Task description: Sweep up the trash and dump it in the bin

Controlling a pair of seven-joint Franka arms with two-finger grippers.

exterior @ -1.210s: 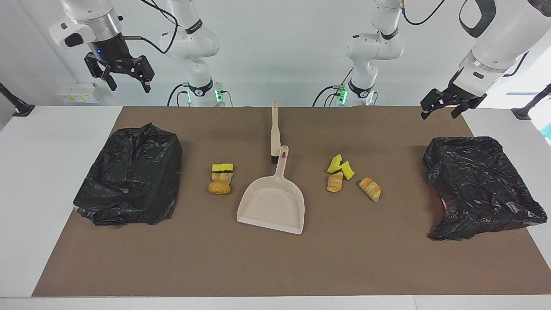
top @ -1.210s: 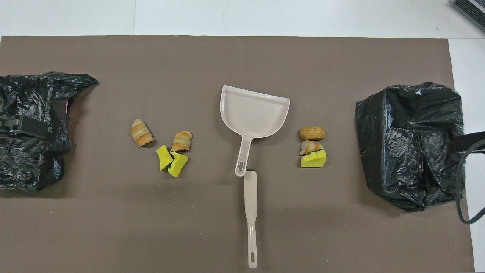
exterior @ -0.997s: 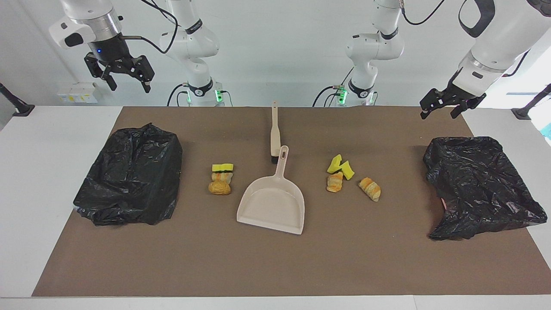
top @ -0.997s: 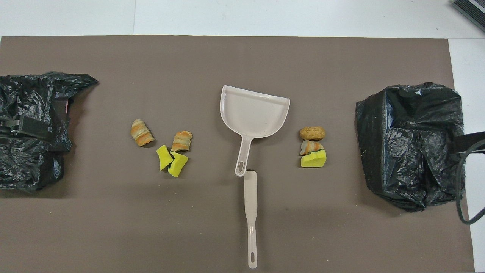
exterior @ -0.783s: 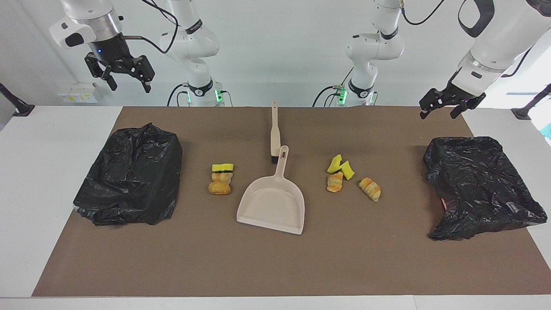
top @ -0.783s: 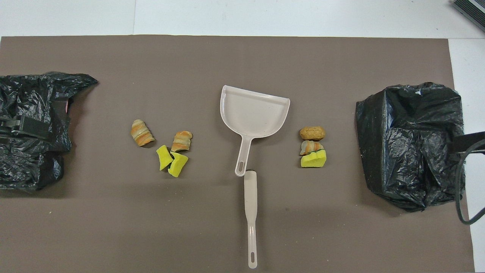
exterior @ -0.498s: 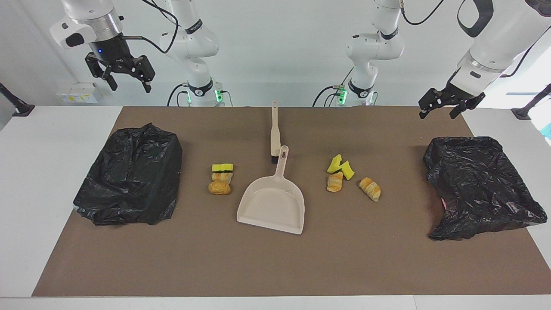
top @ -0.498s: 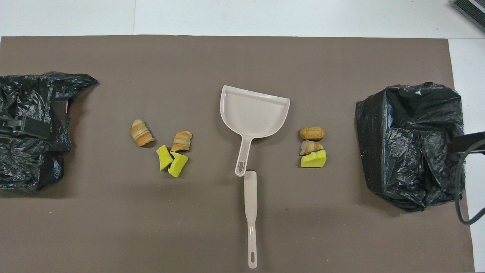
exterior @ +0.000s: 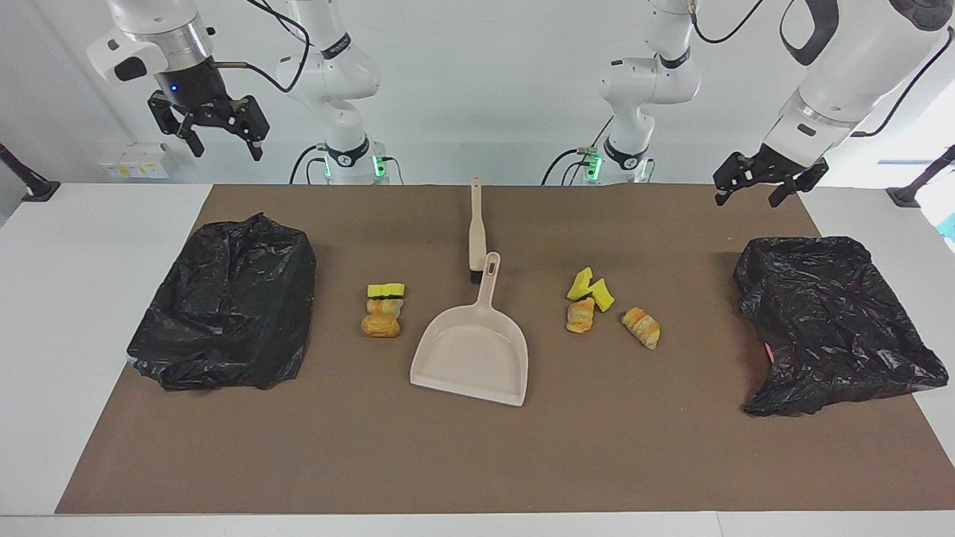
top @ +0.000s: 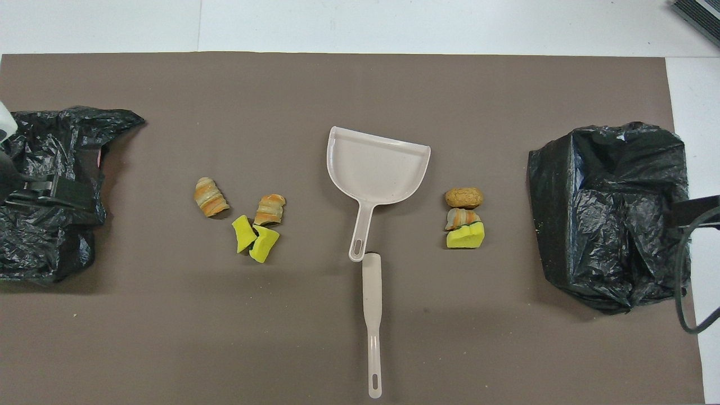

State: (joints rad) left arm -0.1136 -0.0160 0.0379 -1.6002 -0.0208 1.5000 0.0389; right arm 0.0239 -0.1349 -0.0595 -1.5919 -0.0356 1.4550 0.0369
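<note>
A brown mat (exterior: 477, 447) is laid over a white table, with a pale wall at the robots' end. In the facing view, a beige dustpan (exterior: 471, 350) is set flat in the middle of the mat, its handle pointed toward the robots. A beige hand brush (exterior: 476, 227) is laid just beside that handle, nearer to the robots, likely so both tools can be picked up easily. The trash is split in two small piles, one on each side of the dustpan. One pile (exterior: 383, 309) is toward the right arm's end and the other pile (exterior: 608, 308) is toward the left arm's end. A bin lined with a black bag (exterior: 227, 302) is placed at the right arm's end, and another black bag bin (exterior: 832, 322) at the left arm's end, probably so each pile has a bin close by. The right gripper (exterior: 216, 134) is held high in the air with its fingers spread apart. The left gripper (exterior: 753, 185) is held over the mat's edge near its bin, fingers also spread and nothing in them.

In the overhead view, the dustpan (top: 376, 169) is seen empty, so no sweeping looks done yet. The brush (top: 371, 315) is untouched, and both piles (top: 242, 219) (top: 464, 218) are still on the mat.
</note>
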